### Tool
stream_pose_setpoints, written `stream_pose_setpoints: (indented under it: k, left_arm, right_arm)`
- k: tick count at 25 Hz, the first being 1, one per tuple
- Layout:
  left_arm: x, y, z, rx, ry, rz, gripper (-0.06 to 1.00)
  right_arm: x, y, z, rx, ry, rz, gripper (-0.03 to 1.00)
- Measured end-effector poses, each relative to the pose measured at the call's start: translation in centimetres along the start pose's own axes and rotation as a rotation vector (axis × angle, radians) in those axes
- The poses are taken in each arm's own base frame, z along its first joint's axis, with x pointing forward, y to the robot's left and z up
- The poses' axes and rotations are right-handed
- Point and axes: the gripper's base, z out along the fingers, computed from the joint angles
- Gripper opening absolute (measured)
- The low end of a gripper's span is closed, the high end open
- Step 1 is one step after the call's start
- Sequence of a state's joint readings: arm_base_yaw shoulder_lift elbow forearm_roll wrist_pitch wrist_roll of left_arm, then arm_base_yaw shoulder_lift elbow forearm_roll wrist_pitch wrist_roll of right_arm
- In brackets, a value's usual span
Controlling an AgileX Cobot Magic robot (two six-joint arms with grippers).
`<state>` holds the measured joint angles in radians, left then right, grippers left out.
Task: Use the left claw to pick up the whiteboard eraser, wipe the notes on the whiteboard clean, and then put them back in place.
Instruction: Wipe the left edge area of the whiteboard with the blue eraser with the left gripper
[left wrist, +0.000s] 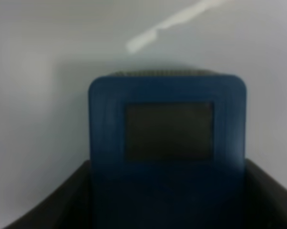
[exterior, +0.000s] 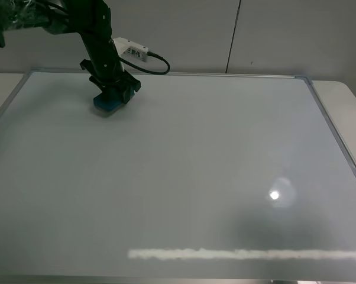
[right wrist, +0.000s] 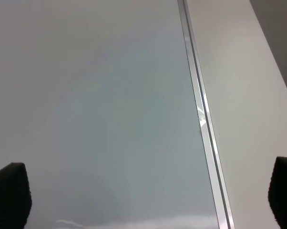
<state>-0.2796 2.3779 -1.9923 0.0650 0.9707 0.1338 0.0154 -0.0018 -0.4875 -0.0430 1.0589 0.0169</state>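
The whiteboard [exterior: 196, 177] fills most of the exterior high view. My left claw [exterior: 116, 92] is near its far edge, left of centre, shut on the blue whiteboard eraser [exterior: 107, 105], which rests flat on the board. In the left wrist view the eraser [left wrist: 167, 133] sits between the dark fingers [left wrist: 38, 210], with a darker patch on top. No red notes show on the board in any view. My right gripper [right wrist: 143, 200] is open and empty above the board near its silver frame [right wrist: 200, 119]. It is out of the exterior high view.
A white labelled box [exterior: 130, 48] with a black cable hangs off the left arm, just past the board's far edge. Pale tabletop [right wrist: 248, 95] lies outside the frame on the right. Light reflections [exterior: 274, 194] glare on the board's near part.
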Motion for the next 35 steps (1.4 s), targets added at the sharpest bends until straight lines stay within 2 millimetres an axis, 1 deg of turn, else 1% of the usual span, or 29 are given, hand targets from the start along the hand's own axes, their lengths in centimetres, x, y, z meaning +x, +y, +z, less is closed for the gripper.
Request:
stream_pose_setpoints:
  k: [5, 12, 16, 20, 23, 27, 30, 33, 35]
  left_arm:
    - [0.0, 1.1, -5.0, -0.026, -0.005, -0.043, 0.55]
    - [0.7, 1.9, -10.4, -0.058, 0.002, -0.106, 0.55]
    - [1.6, 1.9, -12.9, -0.064, -0.012, -0.132, 0.55]
    - [3.6, 2.0, -14.5, -0.11, 0.003, -0.139, 0.55]
    - [5.8, 2.0, -15.1, -0.154, 0.016, -0.154, 0.55]
    - [9.5, 2.0, -14.4, -0.2, 0.014, -0.202, 0.55]
    - [12.5, 2.7, -13.2, -0.204, -0.013, -0.272, 0.55]
    - [16.0, 3.8, -11.0, -0.2, 0.013, -0.348, 0.55]
    - [17.6, 4.3, -9.8, -0.185, 0.028, -0.392, 0.55]
  right_arm:
    - [0.0, 0.0, 0.0, 0.0, 0.0, 0.0, 0.99]
    - [0.0, 0.0, 0.0, 0.0, 0.0, 0.0, 0.99]
    - [0.0, 0.0, 0.0, 0.0, 0.0, 0.0, 0.99]
    - [0.0, 0.0, 0.0, 0.0, 0.0, 0.0, 0.99]
    - [0.0, 0.0, 0.0, 0.0, 0.0, 0.0, 0.99]
    - [0.0, 0.0, 0.0, 0.0, 0.0, 0.0, 0.99]
    - [0.0, 0.0, 0.0, 0.0, 0.0, 0.0, 0.99]
    - [0.0, 0.0, 0.0, 0.0, 0.0, 0.0, 0.99]
    - [0.0, 0.0, 0.0, 0.0, 0.0, 0.0, 0.99]
